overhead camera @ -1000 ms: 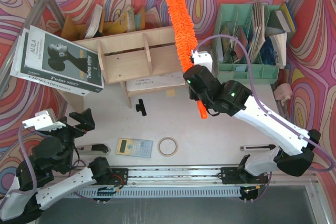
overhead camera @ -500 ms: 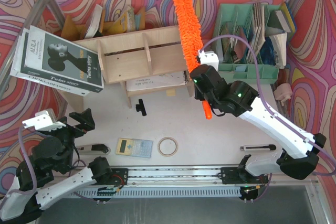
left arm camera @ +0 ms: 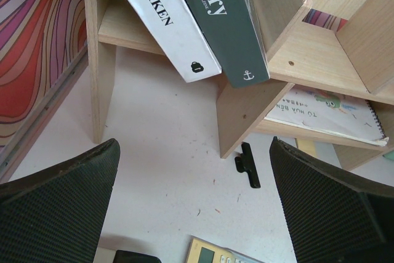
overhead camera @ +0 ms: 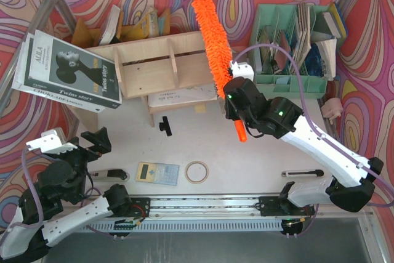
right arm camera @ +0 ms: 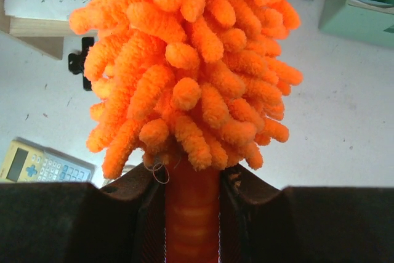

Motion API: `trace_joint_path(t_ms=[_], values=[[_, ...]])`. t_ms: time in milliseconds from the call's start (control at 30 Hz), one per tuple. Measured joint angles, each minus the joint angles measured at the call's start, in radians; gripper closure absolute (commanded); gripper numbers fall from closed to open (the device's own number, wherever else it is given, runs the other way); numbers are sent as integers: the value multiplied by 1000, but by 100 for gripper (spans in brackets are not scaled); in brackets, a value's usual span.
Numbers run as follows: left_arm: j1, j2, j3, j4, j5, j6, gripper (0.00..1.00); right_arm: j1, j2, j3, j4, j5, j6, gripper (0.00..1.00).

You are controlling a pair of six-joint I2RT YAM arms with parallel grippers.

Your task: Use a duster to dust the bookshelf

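The jaws of the right arm [overhead camera: 308, 137] squeeze the orange handle of the duster [overhead camera: 209, 35]; its fluffy head lies over the right end of the bookshelf [overhead camera: 161, 60] (big books [overhead camera: 68, 72] lean at the left end). The jaws of the left arm [overhead camera: 68, 180] gape wide above the worktop [left arm camera: 166, 152].

Bright, even light; soft shadows.
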Motion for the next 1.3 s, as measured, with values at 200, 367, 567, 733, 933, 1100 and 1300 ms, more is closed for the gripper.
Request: trace_joint_path(t_ms=[200, 367, 567, 733, 933, 1100, 1300], values=[[0, 0, 0, 0, 0, 0, 2, -1, -12, 0, -13, 73, 0, 100], [0, 0, 0, 0, 0, 0, 2, -14, -48, 0, -40, 97, 0, 100], [0, 0, 0, 0, 0, 0, 1, -64, -95, -34, -48, 103, 8, 100], [0, 0, 0, 0, 0, 0, 1, -117, -119, -96, -48, 91, -8, 100], [0, 0, 0, 0, 0, 0, 1, -139, -150, -183, -26, 68, -66, 100], [0, 0, 0, 0, 0, 0, 1, -143, -186, -275, 21, 26, -111, 100], [0, 0, 0, 0, -2, 0, 1, -144, -196, -381, 109, -6, -147, 100]])
